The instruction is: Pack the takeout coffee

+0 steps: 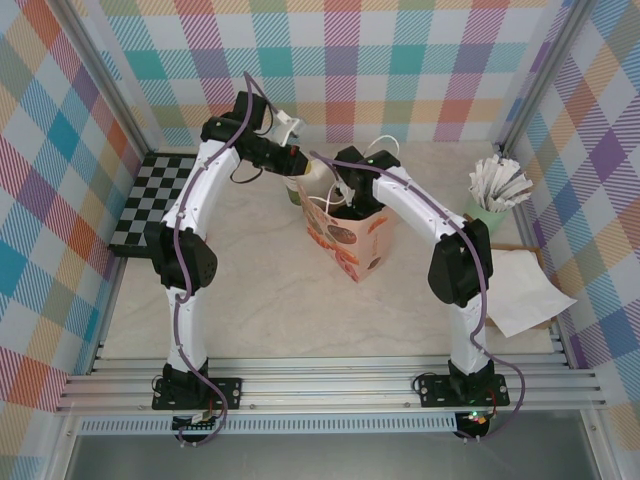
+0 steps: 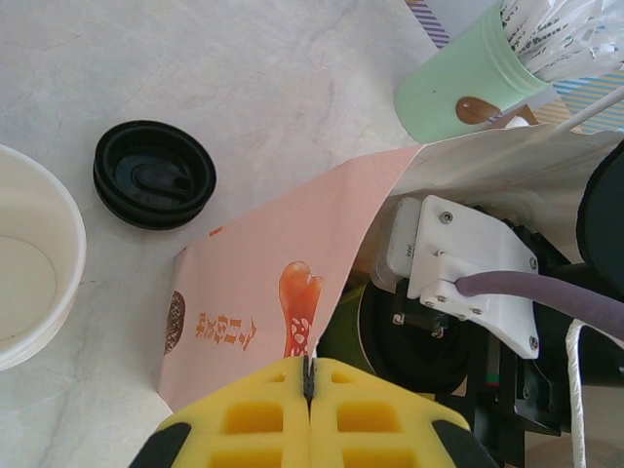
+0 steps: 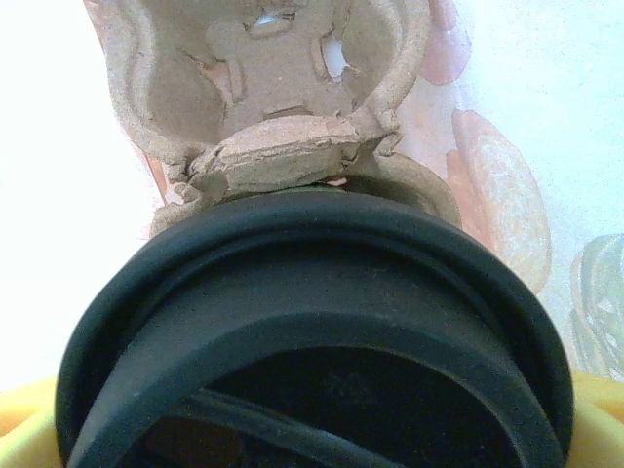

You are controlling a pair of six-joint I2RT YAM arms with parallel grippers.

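We see the left gripper (image 2: 309,375) pinching the paper bag (image 2: 263,292) by its rim. Inside, the takeout coffee (image 3: 312,292) sits between the right gripper (image 3: 310,419) fingers (image 3: 600,409), pulp carrier (image 3: 273,88) beyond; we cannot tell if they grip it.

The left pincer (image 2: 308,378) pinches the pink paper bag (image 2: 283,263) by its edge, a black lid (image 2: 154,174) lying nearby.

- A robot test cell in a lab, not a café: two white arms, left (image 1: 190,240) and right (image 1: 440,230), bolted to aluminium rails (image 1: 330,385) at the table's (image 1: 260,310) near edge.
- Plaid printed wall panels (image 1: 400,60) in bare aluminium posts (image 1: 530,90) enclose the table.
- A black-and-white checkerboard (image 1: 150,195) lies at the far-left corner.
- Staged props: a printed paper bag (image 1: 350,245) and a mint-green cup of white sticks (image 1: 487,212).
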